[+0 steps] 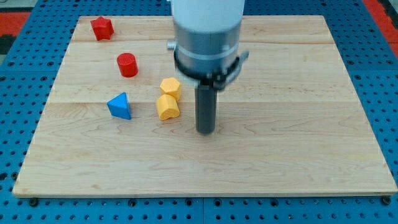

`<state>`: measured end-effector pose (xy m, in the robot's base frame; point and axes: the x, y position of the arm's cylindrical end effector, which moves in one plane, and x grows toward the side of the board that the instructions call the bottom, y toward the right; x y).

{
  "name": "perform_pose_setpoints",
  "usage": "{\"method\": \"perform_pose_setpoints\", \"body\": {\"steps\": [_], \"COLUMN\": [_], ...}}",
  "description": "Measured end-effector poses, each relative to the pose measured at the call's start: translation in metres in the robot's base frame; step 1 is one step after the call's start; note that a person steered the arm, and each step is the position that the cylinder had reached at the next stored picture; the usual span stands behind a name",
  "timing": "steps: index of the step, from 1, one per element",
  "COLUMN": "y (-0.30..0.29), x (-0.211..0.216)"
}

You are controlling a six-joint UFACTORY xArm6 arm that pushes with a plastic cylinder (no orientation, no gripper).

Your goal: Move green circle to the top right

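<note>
Moving my tip point(206, 131) (right of yellow blocks point(168, 98))

We see a pale wooden board point(298, 155) with smooth, grained planks, on a blue perforated surface point(18, 93). Our red cylinder point(127, 65) and yellow blocks point(168, 107) look matt plastic; the rod point(206, 111) dark, slightly glossy.

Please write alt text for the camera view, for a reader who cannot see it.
My tip moves low over a wooden board, right of two touching yellow blocks. A blue triangle, red cylinder and red star lie farther left; no green circle shows.
</note>
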<state>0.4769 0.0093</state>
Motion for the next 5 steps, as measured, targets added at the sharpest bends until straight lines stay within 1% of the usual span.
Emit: {"method": "perform_pose_setpoints", "body": {"steps": [1, 2, 3, 4, 5], "y": [0.004, -0.019, 0.001, 0.076, 0.075], "x": [-0.065, -0.082, -0.132, -0.142, -0.137]}}
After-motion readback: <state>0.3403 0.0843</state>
